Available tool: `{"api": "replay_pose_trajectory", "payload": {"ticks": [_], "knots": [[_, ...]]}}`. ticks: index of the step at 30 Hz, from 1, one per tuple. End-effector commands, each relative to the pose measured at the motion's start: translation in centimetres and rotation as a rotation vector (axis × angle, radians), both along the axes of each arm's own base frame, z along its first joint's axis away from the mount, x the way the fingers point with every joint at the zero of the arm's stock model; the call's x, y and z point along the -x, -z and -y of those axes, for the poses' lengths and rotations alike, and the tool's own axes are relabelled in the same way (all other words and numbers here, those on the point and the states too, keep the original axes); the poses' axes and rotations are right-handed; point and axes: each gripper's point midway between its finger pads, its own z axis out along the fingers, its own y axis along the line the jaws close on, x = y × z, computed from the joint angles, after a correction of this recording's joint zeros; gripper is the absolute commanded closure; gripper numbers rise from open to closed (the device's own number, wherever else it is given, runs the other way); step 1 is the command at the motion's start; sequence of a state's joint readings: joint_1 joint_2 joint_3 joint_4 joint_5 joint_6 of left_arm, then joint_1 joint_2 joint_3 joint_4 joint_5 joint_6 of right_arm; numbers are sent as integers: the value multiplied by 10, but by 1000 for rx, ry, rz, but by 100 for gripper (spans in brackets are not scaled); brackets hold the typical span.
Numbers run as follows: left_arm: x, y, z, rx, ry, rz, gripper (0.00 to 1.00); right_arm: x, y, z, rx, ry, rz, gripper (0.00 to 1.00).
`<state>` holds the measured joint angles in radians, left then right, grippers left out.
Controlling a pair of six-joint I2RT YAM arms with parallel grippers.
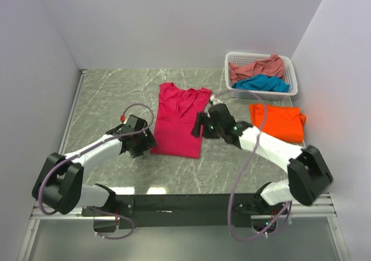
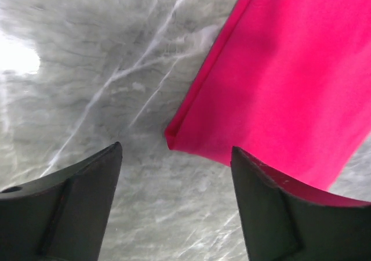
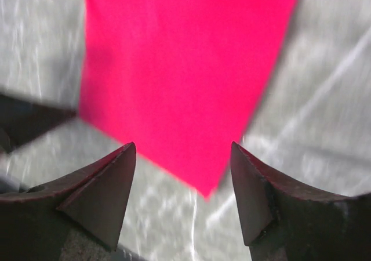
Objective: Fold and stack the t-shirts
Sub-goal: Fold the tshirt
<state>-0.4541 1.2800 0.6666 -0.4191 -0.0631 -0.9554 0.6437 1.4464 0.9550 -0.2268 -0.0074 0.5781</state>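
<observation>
A magenta-pink t-shirt (image 1: 178,122) lies on the table as a long strip with its sleeves folded in and its collar at the far end. My left gripper (image 1: 148,140) is at the strip's near-left corner, open and empty. In the left wrist view that corner (image 2: 174,136) lies just ahead of the left gripper (image 2: 177,148). My right gripper (image 1: 199,126) hovers at the strip's right edge. It stands open with nothing held, the right gripper (image 3: 182,145) above the shirt (image 3: 185,69). An orange t-shirt (image 1: 278,122) lies folded at the right.
A white lattice basket (image 1: 235,58) at the back right holds a salmon-pink shirt (image 1: 258,68) and a teal-blue shirt (image 1: 264,83). White walls close in the grey marble table (image 1: 110,93) on three sides.
</observation>
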Motion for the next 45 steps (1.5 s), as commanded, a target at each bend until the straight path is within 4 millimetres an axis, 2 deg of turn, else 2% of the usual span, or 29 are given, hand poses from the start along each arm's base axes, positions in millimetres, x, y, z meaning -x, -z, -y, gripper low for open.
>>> {"api": "replay_pose_trajectory", "payload": {"ticks": [1, 3, 4, 5, 7, 8, 9, 10, 13, 14, 16, 17, 21, 22, 25, 26, 27, 29, 31, 32, 34, 35, 36, 39, 44, 45], "knots": [[-13, -5, 21, 71, 61, 30, 23, 44, 20, 3, -113, -11, -95, 28], [-12, 2, 22, 73, 62, 13, 34, 61, 22, 5, -153, -31, -118, 33], [-8, 7, 22, 76, 65, -1, 36, 70, 33, 10, -153, -19, -147, 34], [-8, 9, 24, 83, 66, -3, 37, 76, 36, 10, -169, -29, -164, 36], [-3, 18, 23, 80, 73, -26, 43, 81, 42, 12, -179, -25, -170, 39], [-2, 23, 25, 84, 79, -38, 50, 84, 44, 11, -185, -34, -175, 41], [-1, 27, 24, 82, 79, -49, 51, 84, 47, 11, -183, -34, -184, 41], [0, 30, 23, 74, 75, -58, 52, 84, 48, 8, -191, -38, -188, 42], [3, 40, 21, 56, 74, -87, 64, 85, 56, 1, -203, -62, -217, 48], [3, 43, 20, 53, 75, -96, 74, 87, 58, -3, -202, -73, -226, 50], [6, 46, 21, 55, 80, -104, 85, 87, 67, -7, -184, -79, -247, 51], [7, 47, 21, 54, 80, -108, 99, 88, 71, -8, -177, -83, -255, 51], [11, 48, 18, 52, 80, -106, 99, 86, 93, -13, -134, -78, -314, 57], [12, 48, 17, 51, 77, -102, 99, 87, 91, -17, -139, -92, -319, 59], [13, 42, 14, 52, 65, -80, 99, 90, 92, -25, -136, -117, -325, 81], [14, 38, 13, 55, 63, -72, 99, 92, 91, -25, -136, -118, -324, 95], [17, 38, 12, 53, 62, -72, 99, 97, 92, -23, -131, -117, -335, 100], [22, 32, 10, 63, 63, -62, 99, 105, 85, -24, -137, -132, -329, 100], [34, 32, 6, 58, 55, -75, 99, 123, 87, -18, -121, -140, -355, 100], [44, 26, 3, 57, 61, -81, 99, 129, 77, -18, -141, -154, -339, 100], [64, 26, -3, 43, 68, -109, 99, 151, 79, -10, -137, -165, -376, 100], [68, 13, -1, 59, 76, -72, 99, 158, 67, -11, -163, -185, -355, 100], [81, 13, -5, 43, 69, -96, 99, 169, 69, -5, -159, -189, -384, 100], [78, -25, 8, 144, 80, 15, 99, 172, 48, 2, -184, -195, -328, 100], [34, -102, 3, 144, 2, 265, 99, 140, 6, 8, -194, -216, -186, 100], [25, -110, 2, 129, -15, 298, 99, 123, -7, 13, -202, -181, -157, 100]]}}
